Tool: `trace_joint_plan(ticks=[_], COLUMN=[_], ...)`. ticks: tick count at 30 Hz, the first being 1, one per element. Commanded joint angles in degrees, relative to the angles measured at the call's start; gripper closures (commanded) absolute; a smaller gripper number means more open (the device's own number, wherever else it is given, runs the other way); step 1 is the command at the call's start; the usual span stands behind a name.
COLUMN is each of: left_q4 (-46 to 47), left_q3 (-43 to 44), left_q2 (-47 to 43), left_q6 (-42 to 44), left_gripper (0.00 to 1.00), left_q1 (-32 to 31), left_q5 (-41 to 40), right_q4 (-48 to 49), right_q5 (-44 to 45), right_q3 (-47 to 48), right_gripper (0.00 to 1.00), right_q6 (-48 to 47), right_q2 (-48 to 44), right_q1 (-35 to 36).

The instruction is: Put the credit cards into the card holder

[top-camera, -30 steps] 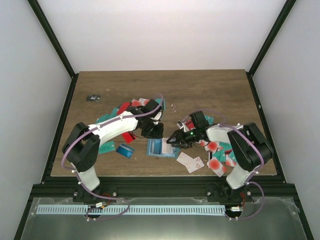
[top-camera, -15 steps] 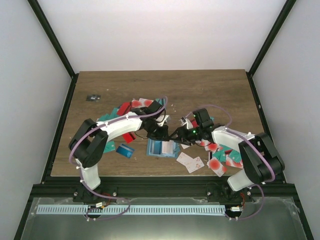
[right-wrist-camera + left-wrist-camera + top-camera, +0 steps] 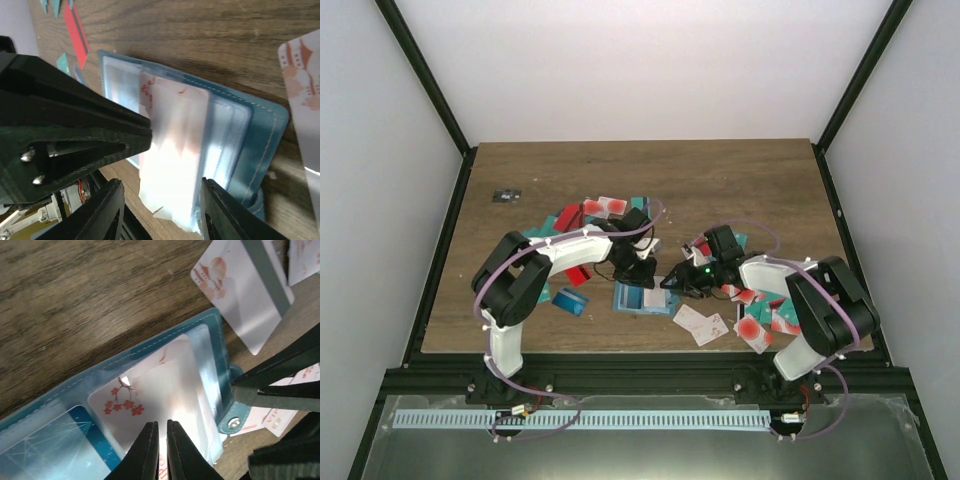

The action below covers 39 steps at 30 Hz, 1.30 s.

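You have 1 card holder (image 3: 642, 297) lying open on the surface (image 3: 740, 170), with credit cards (image 3: 760, 325) in 2 loose heaps, behind-left and right of it, too overlapped to count. Your left fingers (image 3: 146, 455) are nearly shut on nothing, at the face of 1 white card (image 3: 150, 395) in the holder's pocket. Your right fingers (image 3: 102, 215) stand spread wide over the holder's edge, grasping nothing.
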Motion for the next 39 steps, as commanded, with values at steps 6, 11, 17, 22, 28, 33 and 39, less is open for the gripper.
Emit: trace_joint_plan(ticks=[6, 11, 17, 22, 28, 33, 39], left_q4=[-2.3, -2.3, -1.8, -1.5, -0.9, -1.4, -1.2], left_q3=[0.9, 0.6, -0.3, -0.2, 0.6, 0.9, 0.3], left_q2=[1.3, 1.7, 2.4, 2.4, 2.5, 3.2, 3.1], left_q6=[3.2, 3.5, 3.7, 3.6, 3.6, 4.1, 4.3], left_gripper=[0.96, 0.96, 0.96, 0.96, 0.96, 0.96, 0.96], left_q1=[-0.4, -0.3, -0.3, -0.3, -0.8, -1.0, -1.1], left_q5=[-4.1, -5.4, -6.0, -5.3, -4.0, -5.3, -5.2], right_q4=[4.5, 5.2, 5.3, 4.4, -2.2, -1.8, 3.0], right_q5=[-2.9, -4.2, -4.1, -4.5, 0.8, 1.5, -1.2], right_q3=[1.9, 2.4, 2.2, 2.2, 2.1, 0.0, -0.7], right_gripper=[0.56, 0.56, 0.57, 0.58, 0.59, 0.61, 0.61], right_q6=[0.9, 0.9, 1.0, 0.7, -0.4, 1.3, 2.6], right_q2=[5.9, 8.0, 9.2, 8.5, 3.4, 3.3, 7.0], right_q1=[0.0, 0.0, 0.0, 0.0, 0.0, 0.0, 0.2])
